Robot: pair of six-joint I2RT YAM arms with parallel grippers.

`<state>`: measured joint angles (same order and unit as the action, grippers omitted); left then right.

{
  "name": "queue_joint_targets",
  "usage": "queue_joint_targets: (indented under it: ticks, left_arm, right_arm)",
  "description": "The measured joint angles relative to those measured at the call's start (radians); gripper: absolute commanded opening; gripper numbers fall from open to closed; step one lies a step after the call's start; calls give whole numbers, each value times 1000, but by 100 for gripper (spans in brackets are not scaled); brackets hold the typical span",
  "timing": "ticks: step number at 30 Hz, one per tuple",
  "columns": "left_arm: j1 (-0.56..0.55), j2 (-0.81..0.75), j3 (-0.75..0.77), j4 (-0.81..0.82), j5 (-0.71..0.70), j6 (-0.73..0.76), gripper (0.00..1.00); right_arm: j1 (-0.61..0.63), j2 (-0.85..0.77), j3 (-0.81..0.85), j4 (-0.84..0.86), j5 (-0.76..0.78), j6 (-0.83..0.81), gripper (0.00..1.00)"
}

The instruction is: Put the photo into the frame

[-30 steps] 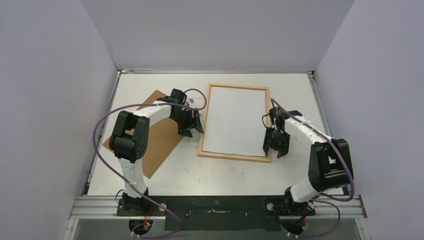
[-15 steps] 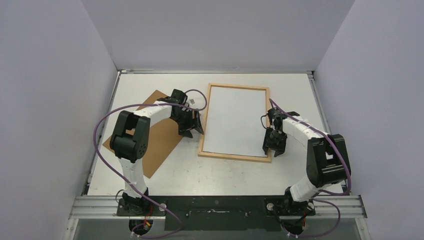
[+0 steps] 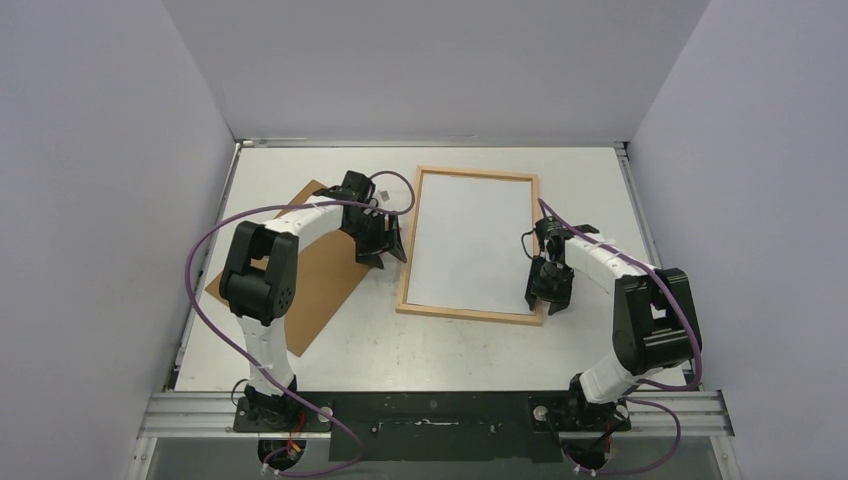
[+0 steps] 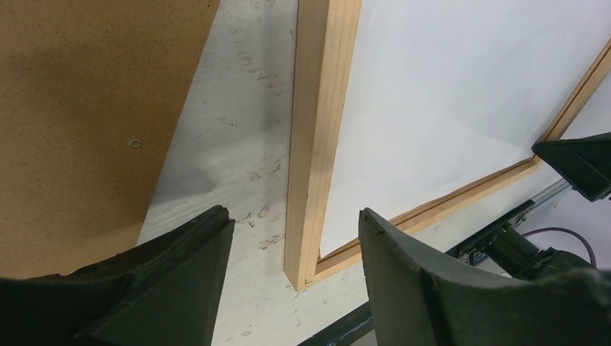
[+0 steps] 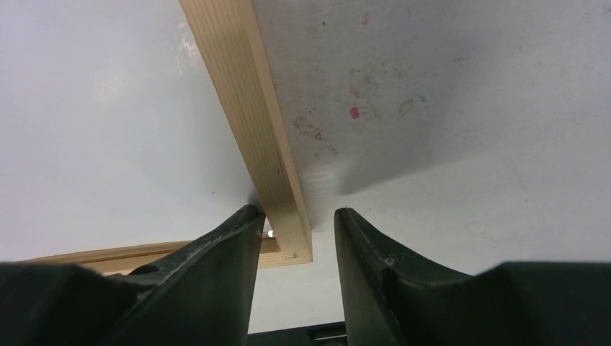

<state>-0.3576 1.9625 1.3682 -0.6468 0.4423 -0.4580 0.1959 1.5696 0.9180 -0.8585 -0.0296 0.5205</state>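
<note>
The light-wood frame (image 3: 478, 172) lies flat mid-table with a plain white sheet (image 3: 470, 240) inside it; no printed street scene shows, so I cannot tell whether this is the photo face down. My left gripper (image 3: 384, 252) is open and just left of the frame's left bar (image 4: 317, 144), with both fingers apart from it (image 4: 295, 216). My right gripper (image 3: 550, 295) is open around the right bar (image 5: 248, 108) near the front right corner (image 5: 297, 214). Its left finger (image 5: 216, 267) is against the bar's inner edge, over the white sheet (image 5: 108, 130); its right finger is apart from the bar.
A flat brown backing board (image 3: 315, 290) lies on the table left of the frame, partly under my left arm, and shows in the left wrist view (image 4: 86, 108). Grey walls stand at the back and both sides. The black rail runs along the near edge.
My right gripper has shifted slightly left onto the frame's right bar. My left gripper has edged a little back along the left bar. The frame and sheet have not moved.
</note>
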Motion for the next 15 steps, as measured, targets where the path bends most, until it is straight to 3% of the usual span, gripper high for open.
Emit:
queue_joint_targets:
  ticks: [15]
  left_arm:
    - [42,-1,9,-35,-27,26,63]
  right_arm:
    - [-1,23,1,6,-4,-16,63]
